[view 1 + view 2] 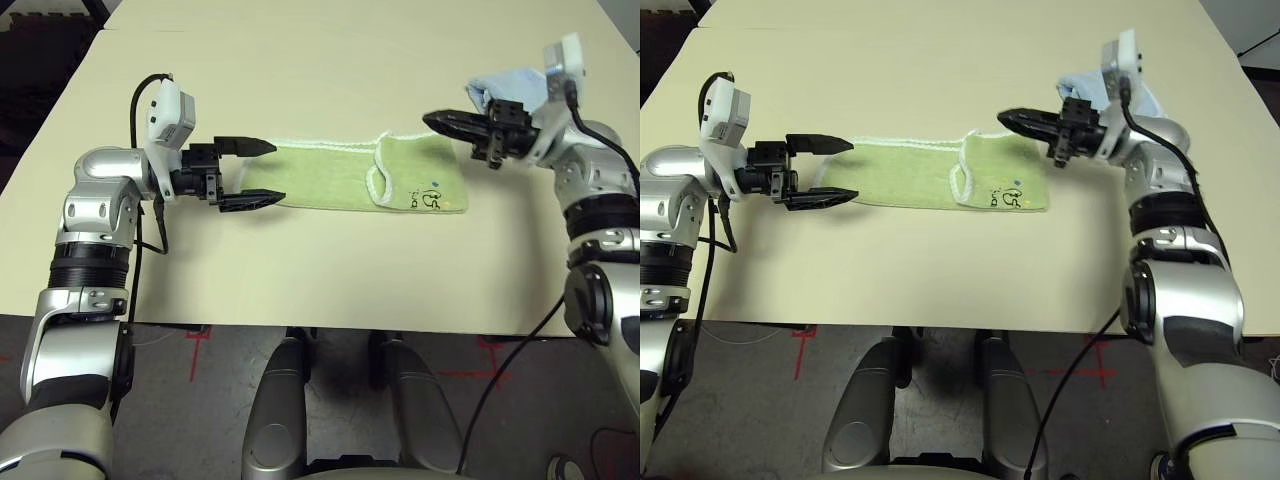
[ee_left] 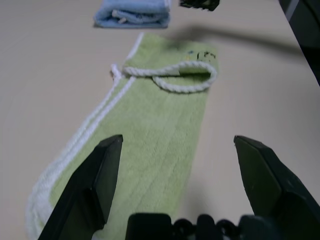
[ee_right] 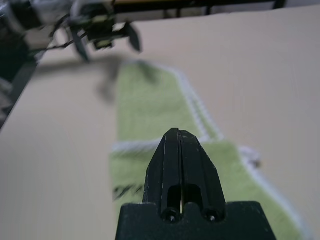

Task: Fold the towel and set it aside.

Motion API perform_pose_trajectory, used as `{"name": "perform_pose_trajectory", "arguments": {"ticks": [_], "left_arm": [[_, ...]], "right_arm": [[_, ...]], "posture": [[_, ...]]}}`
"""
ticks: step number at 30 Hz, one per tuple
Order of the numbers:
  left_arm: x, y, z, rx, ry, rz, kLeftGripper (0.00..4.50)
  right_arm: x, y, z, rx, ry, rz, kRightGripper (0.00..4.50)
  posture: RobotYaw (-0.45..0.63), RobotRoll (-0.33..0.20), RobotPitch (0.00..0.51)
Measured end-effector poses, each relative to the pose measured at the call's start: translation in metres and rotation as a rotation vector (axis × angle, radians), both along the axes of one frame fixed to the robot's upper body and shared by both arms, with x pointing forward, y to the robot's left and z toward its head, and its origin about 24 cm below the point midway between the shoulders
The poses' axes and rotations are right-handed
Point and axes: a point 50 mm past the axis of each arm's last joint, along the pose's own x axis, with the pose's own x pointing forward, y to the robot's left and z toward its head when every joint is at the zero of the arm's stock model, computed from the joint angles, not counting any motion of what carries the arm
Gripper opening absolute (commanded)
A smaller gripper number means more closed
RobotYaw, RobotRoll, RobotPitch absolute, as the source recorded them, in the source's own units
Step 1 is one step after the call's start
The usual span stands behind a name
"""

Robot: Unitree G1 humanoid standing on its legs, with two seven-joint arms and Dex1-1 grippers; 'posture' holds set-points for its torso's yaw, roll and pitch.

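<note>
- Left eye view gives you the table (image 1: 320, 290) first: a wide cream top running past both arms, with the robot reaching in from either side.
- On it you see the towel (image 1: 330, 178), light green with white stitched edging, lying flat as a long strip between the two grippers. Its end on the robot's right is folded back over itself, so a white edge loops across the strip, and a small dark embroidered mark sits near that end.
- At the strip's other end you have the left gripper (image 1: 252, 173), pointing level toward the towel with its two black fingers spread wide above the towel's end. It holds nothing. The left wrist view shows you what the head views cannot: the strip running away beyond the open fingers (image 2: 102, 182), the looped white edge lying across it farther on, and the fingers clear of the cloth.
- The right gripper (image 1: 440, 123) hangs just above the folded end with its fingers pressed together and nothing between them. The right wrist view confirms it: the closed tips stand over the green cloth, empty.
- Smallest, a light blue folded towel (image 2: 132, 13) lies beyond the green one. In the head views the right wrist mostly hides it; the left wrist view shows only part of it.
</note>
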Motion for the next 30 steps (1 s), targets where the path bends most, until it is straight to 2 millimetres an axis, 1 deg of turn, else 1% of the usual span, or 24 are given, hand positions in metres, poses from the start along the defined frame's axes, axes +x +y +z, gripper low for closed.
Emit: {"name": "perform_pose_trajectory", "arguments": {"ticks": [2, 6, 7, 9, 12, 14, 16, 19, 22, 26, 30], "left_arm": [[0.0, 0.0, 0.0, 0.0, -0.002, -0.001, 4.5], [0.0, 0.0, 0.0, 0.002, -0.003, -0.004, 4.5], [0.0, 0.0, 0.0, 0.002, -0.004, -0.004, 4.5], [0.0, 0.0, 0.0, 0.003, -0.004, -0.006, 4.5], [0.0, 0.001, -0.001, 0.002, -0.004, -0.004, 4.5], [0.001, 0.002, -0.002, -0.001, 0.001, 0.0, 4.5], [0.001, 0.003, -0.004, -0.003, 0.01, 0.008, 4.5], [0.002, 0.005, -0.005, 0.006, 0.028, 0.041, 4.5], [0.003, 0.008, -0.003, 0.002, 0.024, 0.071, 4.5], [0.002, 0.011, 0.002, 0.002, -0.033, 0.072, 4.5], [-0.001, 0.018, 0.004, -0.006, -0.033, 0.089, 4.5]], "right_arm": [[-0.009, -0.012, 0.0, -0.067, -0.002, -0.005, 0.03], [-0.019, -0.033, 0.002, -0.146, 0.004, -0.049, 0.03], [-0.022, -0.038, 0.0, -0.162, 0.012, -0.059, 0.24], [-0.023, -0.04, -0.002, -0.178, 0.016, -0.059, 0.75], [-0.024, -0.039, -0.006, -0.189, 0.032, -0.048, 1.79], [-0.024, -0.038, -0.007, -0.193, 0.036, -0.043, 2.61], [-0.024, -0.037, -0.008, -0.198, 0.036, -0.038, 3.3], [-0.023, -0.036, -0.009, -0.204, 0.041, -0.033, 4.47], [-0.023, -0.036, -0.01, -0.203, 0.042, -0.033, 4.47], [-0.023, -0.033, -0.013, -0.195, 0.043, -0.021, 4.47], [-0.022, -0.029, -0.016, -0.181, 0.055, -0.012, 4.47]], "posture": [[0.09, 0.0, 0.285], [0.08, 0.0, 0.284], [0.08, 0.0, 0.283], [0.07, 0.0, 0.282], [0.08, 0.0, 0.282], [0.08, 0.0, 0.282], [0.08, 0.0, 0.283], [0.1, 0.0, 0.288], [0.11, 0.0, 0.29], [0.11, 0.0, 0.291], [0.11, 0.0, 0.292]]}}
